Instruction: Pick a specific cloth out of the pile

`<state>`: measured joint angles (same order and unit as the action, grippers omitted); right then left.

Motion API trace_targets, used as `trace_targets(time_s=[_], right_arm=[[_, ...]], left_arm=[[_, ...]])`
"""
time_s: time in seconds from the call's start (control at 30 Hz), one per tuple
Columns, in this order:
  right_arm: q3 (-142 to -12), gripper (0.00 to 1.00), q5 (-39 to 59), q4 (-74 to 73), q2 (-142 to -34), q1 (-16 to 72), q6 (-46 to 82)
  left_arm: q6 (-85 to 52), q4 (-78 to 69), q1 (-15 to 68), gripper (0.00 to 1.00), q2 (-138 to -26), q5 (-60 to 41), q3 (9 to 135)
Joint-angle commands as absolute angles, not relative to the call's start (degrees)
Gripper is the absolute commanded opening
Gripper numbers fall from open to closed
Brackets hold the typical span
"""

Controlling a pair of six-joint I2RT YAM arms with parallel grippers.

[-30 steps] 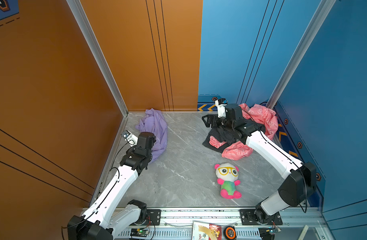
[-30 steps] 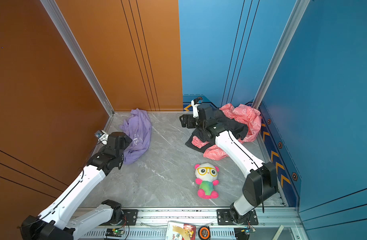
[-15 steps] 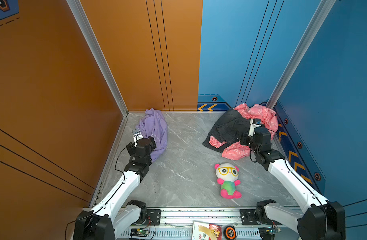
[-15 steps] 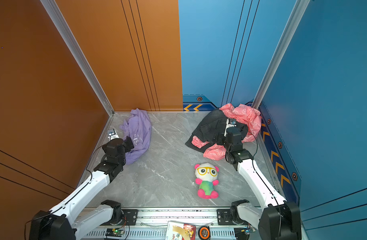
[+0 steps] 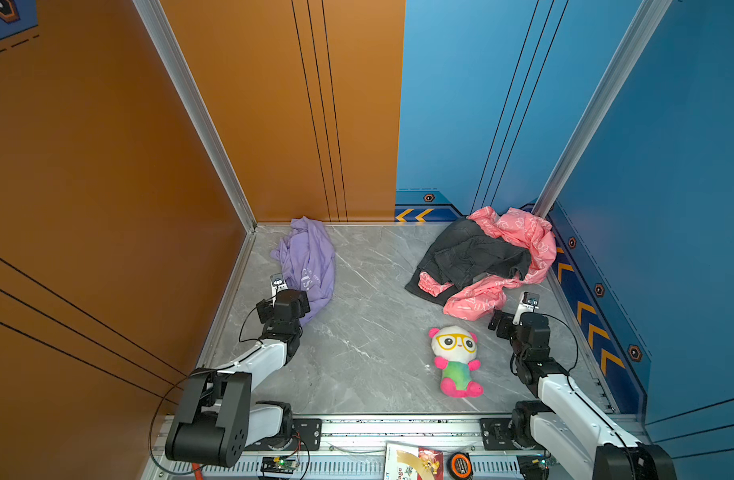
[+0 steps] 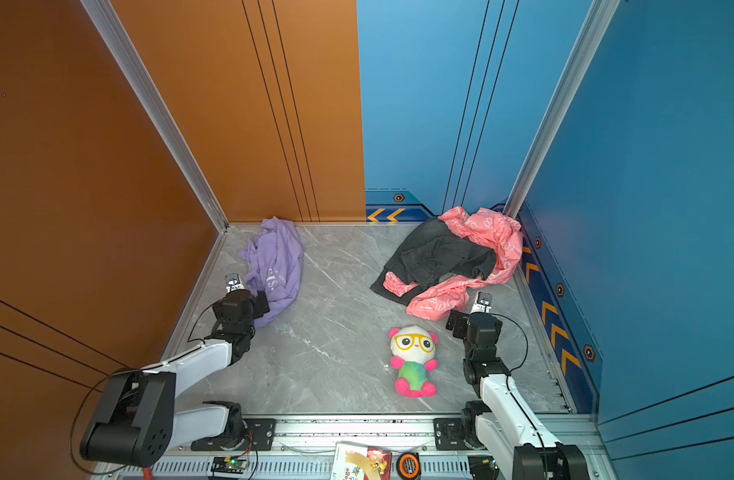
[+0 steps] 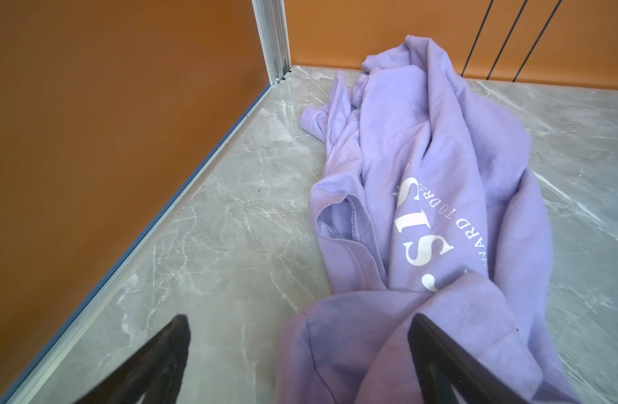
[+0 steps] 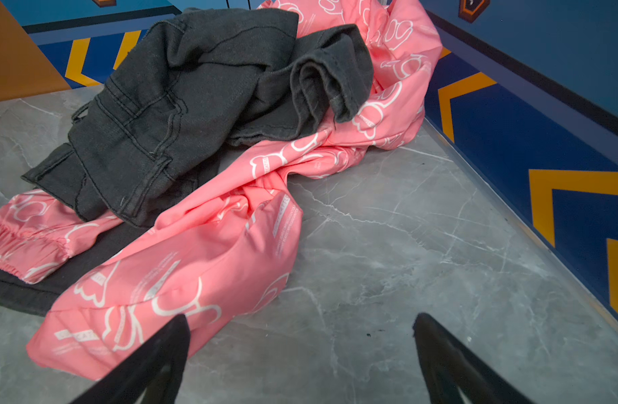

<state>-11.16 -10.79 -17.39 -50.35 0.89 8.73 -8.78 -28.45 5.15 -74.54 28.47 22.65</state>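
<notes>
Both arms have drawn back toward their bases within the last second. The right arm, which was stretched over the pile (image 5: 485, 257), has pulled away to about 4 o'clock on the surface (image 5: 377, 332). The left has backed off a little to about 8 o'clock.

The left hand (image 7: 299, 316) stands wide apart, gripping nothing. The near fold of the cloth (image 7: 423, 210) lies partly between its fingers, and we cannot tell whether they touch it. The right hand (image 8: 300, 316) is also fully apart and empty, just short of the pink fabric (image 8: 202, 266).

The cloth lies alone at about 10 o'clock, against the orange wall and well apart from the pile at 2 o'clock. There the dark grey garment (image 8: 181, 105) sits on top of the pink fabric. The plush panda (image 5: 456, 359) lies at 5 o'clock, untouched.

We judge the separation done: released and clear of the heap, the cloth needs no further pull.
</notes>
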Motion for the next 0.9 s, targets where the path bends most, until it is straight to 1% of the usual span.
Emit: trace_targets(time_s=[0.0,0.2,0.4,0.5,0.57,0.7,0.73,0.77,0.83,0.87], right_arm=[[-10.3,1.0,-11.0,-25.5,-50.4,-0.1,6.0],[-10.7,1.0,-7.7,-32.9,-56.8,-1.3,5.8],[-14.4,1.0,-5.2,-40.5,-67.8,-1.3,6.1],[-16.5,1.0,-5.6,-45.1,-73.6,-1.3,6.5],[-17.7,1.0,-5.8,-47.6,-77.1,-1.3,6.9],[-17.0,0.99,-4.9,-58.4,-86.7,-0.8,5.9],[-16.2,1.0,-4.7,-62.9,-89.2,-0.4,5.4],[-16.2,1.0,-4.8,-63.5,-89.6,-0.2,5.4],[-19.1,1.0,-4.6,-54.2,-87.4,0.1,4.2],[-19.7,1.0,-3.2,-55.0,-88.5,0.2,3.9]], left_arm=[[-6.3,-37.1,4.1,0.98,-77.3,24.1,22.4],[-2.5,-40.9,2.3,0.98,-81.9,16.9,24.0],[-1.1,-44.0,1.7,0.98,-87.0,11.9,25.2],[-1.1,-44.0,1.5,0.98,-86.8,11.2,25.0],[-0.9,-44.5,1.0,0.98,-87.1,8.9,24.8],[-0.8,-44.7,0.7,0.98,-87.3,7.9,24.8],[-0.8,-44.7,0.7,0.98,-87.2,8.0,24.8],[-0.7,-44.7,0.8,0.98,-87.2,8.0,24.8],[-0.4,-44.9,1.0,0.98,-87.4,7.9,24.6],[-0.2,-45.8,1.0,0.98,-87.7,7.3,24.2]])
